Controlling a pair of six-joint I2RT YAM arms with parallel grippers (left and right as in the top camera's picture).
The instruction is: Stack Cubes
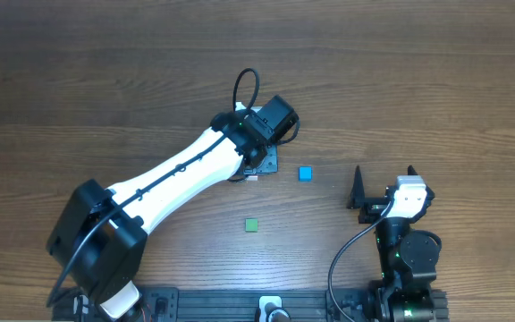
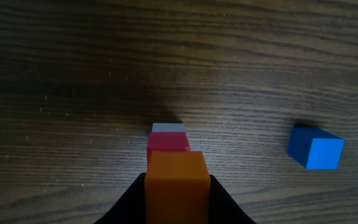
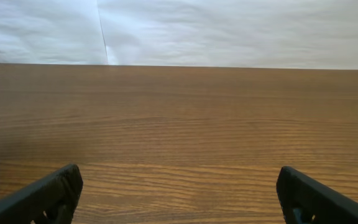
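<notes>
Left wrist view: left gripper (image 2: 177, 178) pinches orange cube (image 2: 177, 183) just above red cube (image 2: 166, 142), blue cube (image 2: 316, 148) nearby. Fingers of right gripper (image 3: 179, 174) are spread.

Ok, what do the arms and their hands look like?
Left arm: white shells, black joints, a black cable looping at the wrist; left hand black. Right arm: black, white wrist block, green lights; right hand with pointed black fingers.
</notes>
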